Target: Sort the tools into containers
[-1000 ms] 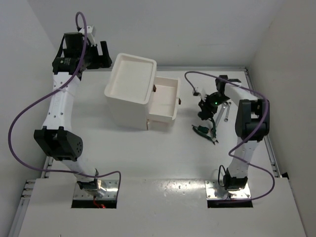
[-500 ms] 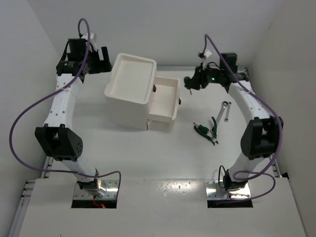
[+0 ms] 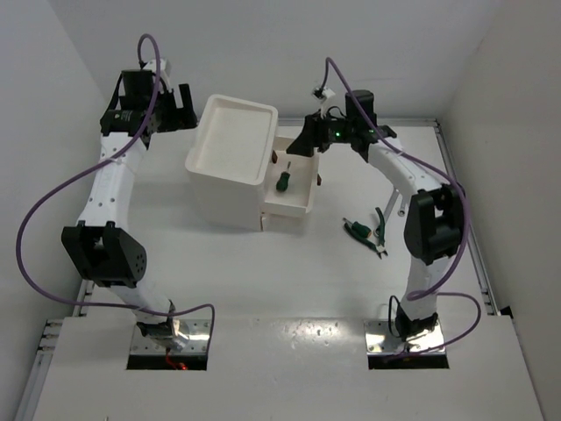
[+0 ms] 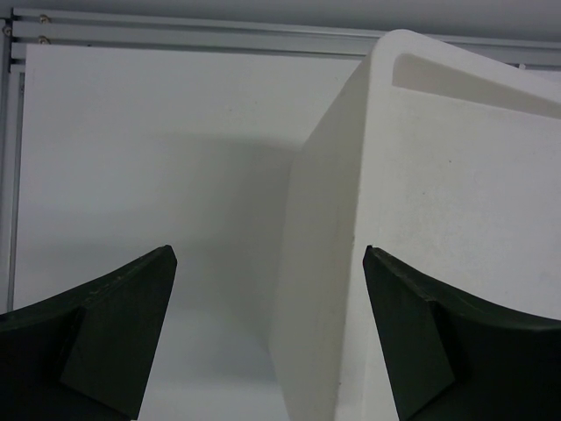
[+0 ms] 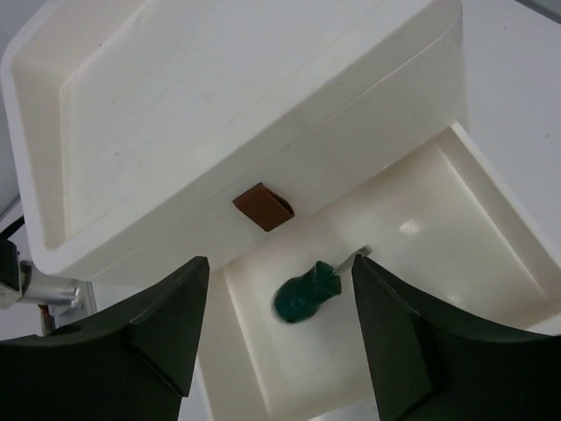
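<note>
The white drawer unit [image 3: 230, 167] stands at the back middle with its top tray [image 3: 235, 133] and one drawer [image 3: 296, 180] pulled out to the right. A small green-handled tool [image 3: 282, 181] lies in that open drawer and looks blurred in the right wrist view [image 5: 307, 294]. My right gripper [image 3: 307, 143] hangs open just above the drawer [image 5: 412, 263], empty. Dark green-handled pliers [image 3: 361, 231] lie on the table right of the unit. My left gripper [image 3: 181, 105] is open and empty beside the unit's back left corner [image 4: 394, 219]. I see no yellow-handled pliers but I do see silver wrenches.
A red-brown handle [image 5: 263, 207] sits on the closed drawer above the open one. A second drawer [image 3: 285, 217] sticks out a little below. White walls close in the back and both sides. A metal rail [image 3: 456, 175] runs along the table's right edge.
My right gripper rose from the pliers on the table, swung left over the open drawer and opened. The green-handled tool it carried is now in the drawer. The left arm barely moved.
</note>
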Action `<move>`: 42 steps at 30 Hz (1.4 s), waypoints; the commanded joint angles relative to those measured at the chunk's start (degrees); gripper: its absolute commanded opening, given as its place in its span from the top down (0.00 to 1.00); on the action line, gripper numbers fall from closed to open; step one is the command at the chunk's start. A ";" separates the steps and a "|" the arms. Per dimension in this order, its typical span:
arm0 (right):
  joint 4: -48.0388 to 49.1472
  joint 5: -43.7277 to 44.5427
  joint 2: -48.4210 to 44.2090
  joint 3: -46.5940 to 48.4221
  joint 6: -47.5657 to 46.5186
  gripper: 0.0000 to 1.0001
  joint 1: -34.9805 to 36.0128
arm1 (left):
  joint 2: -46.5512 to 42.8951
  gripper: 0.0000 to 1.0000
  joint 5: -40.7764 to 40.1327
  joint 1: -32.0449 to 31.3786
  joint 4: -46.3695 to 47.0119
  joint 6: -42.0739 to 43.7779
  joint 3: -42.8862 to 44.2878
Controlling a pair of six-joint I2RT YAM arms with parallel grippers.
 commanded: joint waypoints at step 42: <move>-31.16 21.10 -9.27 -31.35 -57.50 0.50 -12.76 | -4.45 0.06 -2.30 0.89 3.36 3.66 -3.13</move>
